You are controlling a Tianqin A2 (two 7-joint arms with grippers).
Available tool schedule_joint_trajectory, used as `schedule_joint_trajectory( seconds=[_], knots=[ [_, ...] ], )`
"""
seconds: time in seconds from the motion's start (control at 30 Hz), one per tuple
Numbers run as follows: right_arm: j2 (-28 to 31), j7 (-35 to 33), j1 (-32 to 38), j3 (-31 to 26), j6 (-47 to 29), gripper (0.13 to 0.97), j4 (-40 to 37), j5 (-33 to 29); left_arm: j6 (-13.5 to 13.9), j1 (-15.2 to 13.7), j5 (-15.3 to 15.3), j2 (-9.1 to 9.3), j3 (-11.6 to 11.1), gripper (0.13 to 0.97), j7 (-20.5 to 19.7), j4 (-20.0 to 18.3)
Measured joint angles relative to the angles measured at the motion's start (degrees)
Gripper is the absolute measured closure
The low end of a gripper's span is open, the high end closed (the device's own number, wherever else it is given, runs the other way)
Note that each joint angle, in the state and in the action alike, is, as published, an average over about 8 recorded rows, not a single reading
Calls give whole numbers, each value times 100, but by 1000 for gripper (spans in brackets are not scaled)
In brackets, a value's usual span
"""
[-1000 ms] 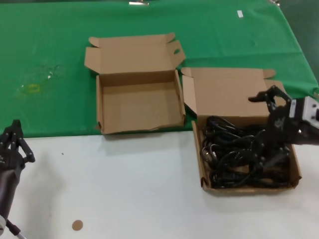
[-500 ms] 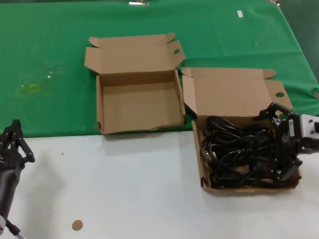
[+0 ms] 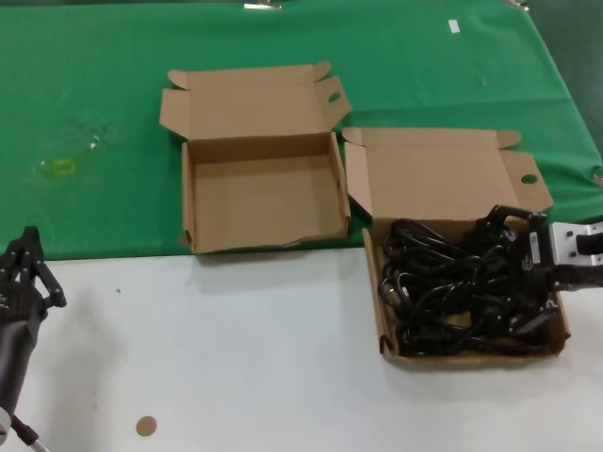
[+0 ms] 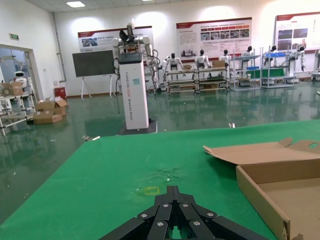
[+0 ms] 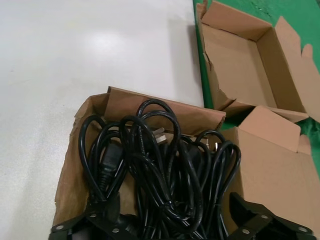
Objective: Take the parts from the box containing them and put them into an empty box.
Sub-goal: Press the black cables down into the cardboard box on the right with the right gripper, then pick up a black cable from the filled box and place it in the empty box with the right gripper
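The box containing them (image 3: 433, 174) stands at the right on the white table, with a tall lid panel and a round hole in its flap. It holds a tangle of black power cables (image 3: 443, 292). My right gripper (image 3: 518, 268) is open, low in this box, with its fingers on either side of the cables (image 5: 160, 170). One finger (image 5: 90, 220) is by the front wall (image 5: 165, 112). The empty box (image 3: 264, 202) sits to the left on the green cloth and also shows in the right wrist view (image 5: 245, 65). My left gripper (image 3: 24, 273) is shut and empty at the near left.
A green cloth (image 3: 94, 94) covers the far half of the table and the white tabletop (image 3: 236, 358) the near half. The cloth has a yellowish stain (image 3: 61, 167). A small brown disc (image 3: 145, 426) lies near the front edge. The empty box's side wall (image 4: 260, 195) shows beside my left gripper (image 4: 173, 192).
My right gripper has moved down from above the lid panel into the cable pile, staying open. The left arm and both boxes have not moved.
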Motion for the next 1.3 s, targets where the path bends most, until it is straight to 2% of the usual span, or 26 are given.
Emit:
schedule_joint_trajectory(
  seconds=[0.2,0.33,0.6,0.63,0.9,1.2,1.3],
  knots=[
    [-81,-81,-6,40,-91,364,-50,-54,0,0,0,0,0,953,0,0],
    [-118,-135,-18,57,-144,364,-83,-84,0,0,0,0,0,953,0,0],
    [-184,-246,-39,69,-193,579,-179,-170,0,0,0,0,0,953,0,0],
    [-193,-256,-38,70,-193,579,-192,-183,0,0,0,0,0,953,0,0],
    [-263,-318,-18,88,-175,768,-255,-280,0,0,0,0,0,953,0,0],
    [-177,-196,-3,129,-322,877,-67,-311,0,0,0,0,0,953,0,0],
    [-103,-117,1,155,-412,877,75,-298,0,0,0,0,0,953,0,0]
  ],
)
